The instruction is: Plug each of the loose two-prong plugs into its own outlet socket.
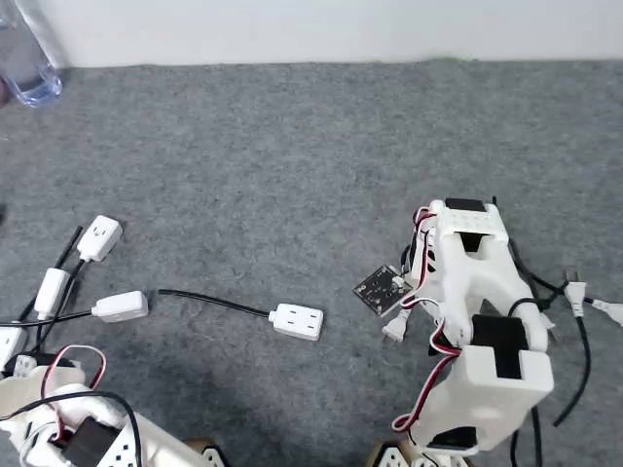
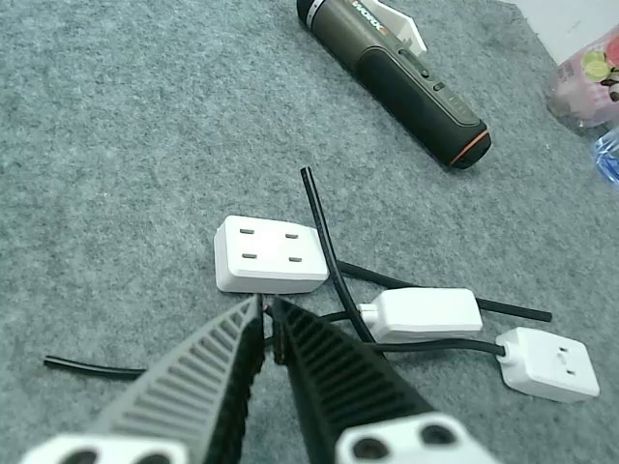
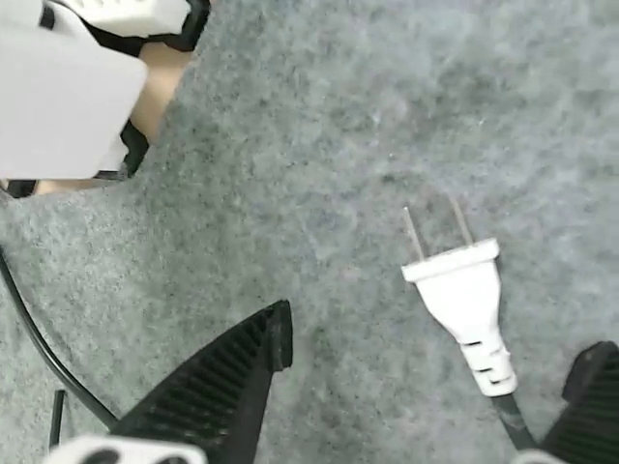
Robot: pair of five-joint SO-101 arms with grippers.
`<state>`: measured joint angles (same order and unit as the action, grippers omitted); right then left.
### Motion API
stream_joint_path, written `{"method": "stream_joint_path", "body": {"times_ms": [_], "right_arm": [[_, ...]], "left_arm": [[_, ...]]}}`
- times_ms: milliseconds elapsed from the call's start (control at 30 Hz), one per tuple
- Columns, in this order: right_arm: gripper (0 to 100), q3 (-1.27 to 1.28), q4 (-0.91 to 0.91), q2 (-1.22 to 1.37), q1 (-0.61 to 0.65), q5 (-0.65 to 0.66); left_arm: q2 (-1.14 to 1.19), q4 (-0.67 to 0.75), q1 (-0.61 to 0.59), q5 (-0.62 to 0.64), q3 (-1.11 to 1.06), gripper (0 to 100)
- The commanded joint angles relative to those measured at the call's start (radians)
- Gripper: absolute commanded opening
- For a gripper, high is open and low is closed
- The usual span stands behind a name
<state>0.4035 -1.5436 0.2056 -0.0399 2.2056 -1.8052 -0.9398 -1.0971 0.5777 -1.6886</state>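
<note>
Plug (image 3: pixel 462 295) flat on grey surface (image 3: pixel 387 116), prongs pointing away, between right gripper (image 3: pixel 433 350) fingers spread wide and empty, likely straddling for a pick. Left gripper (image 2: pixel 268 307) fingers almost closed on nothing, tips just beside white outlet socket (image 2: pixel 269 255), probably to steady it.

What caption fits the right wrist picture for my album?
The right gripper hangs open over a white two-prong plug on grey carpet.
</note>
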Motion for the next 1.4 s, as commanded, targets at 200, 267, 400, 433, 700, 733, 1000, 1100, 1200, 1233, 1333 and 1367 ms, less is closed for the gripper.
{"method": "stream_joint_path", "body": {"times_ms": [200,267,400,433,700,733,1000,1100,1200,1233,1333,1367], "right_arm": [[20.8,0.008,0.007,-0.010,0.012,0.008],[15.1,0.008,0.007,-0.010,0.012,0.008],[12.9,0.006,0.016,-0.008,0.021,0.008],[13.6,0.006,0.019,-0.008,0.024,0.002],[17.1,0.006,0.116,-0.004,0.028,-0.095],[17.1,0.006,0.116,-0.004,0.028,-0.095],[0.8,0.006,0.156,-0.008,0.093,-0.163],[0.9,0.008,0.220,-0.002,0.150,-0.318],[0.9,0.006,0.255,-0.010,0.217,-0.470],[0.9,0.005,0.260,-0.012,0.236,-0.514],[0.9,-0.038,0.260,-0.010,0.272,-0.643],[0.9,-0.054,0.262,-0.010,0.275,-0.690]], "left_arm": [[-0.012,-0.005,0.006,-0.009,0.005,1],[-0.012,-0.005,0.006,-0.009,0.005,1],[-0.012,-0.005,0.006,-0.009,0.005,1],[-0.012,-0.005,0.006,-0.009,0.005,1],[-0.012,-0.014,0.006,-0.009,0.005,1],[-0.012,-0.020,0.006,-0.009,0.005,1],[-0.012,-0.023,0.006,-0.009,0.005,1],[-0.012,-0.023,0.006,-0.009,0.005,1],[-0.012,-0.025,0.006,-0.009,0.005,1],[-0.012,-0.025,0.006,-0.009,0.005,1],[-0.012,-0.025,0.006,-0.009,0.005,1],[-0.012,-0.025,0.006,-0.009,0.005,1]]}}
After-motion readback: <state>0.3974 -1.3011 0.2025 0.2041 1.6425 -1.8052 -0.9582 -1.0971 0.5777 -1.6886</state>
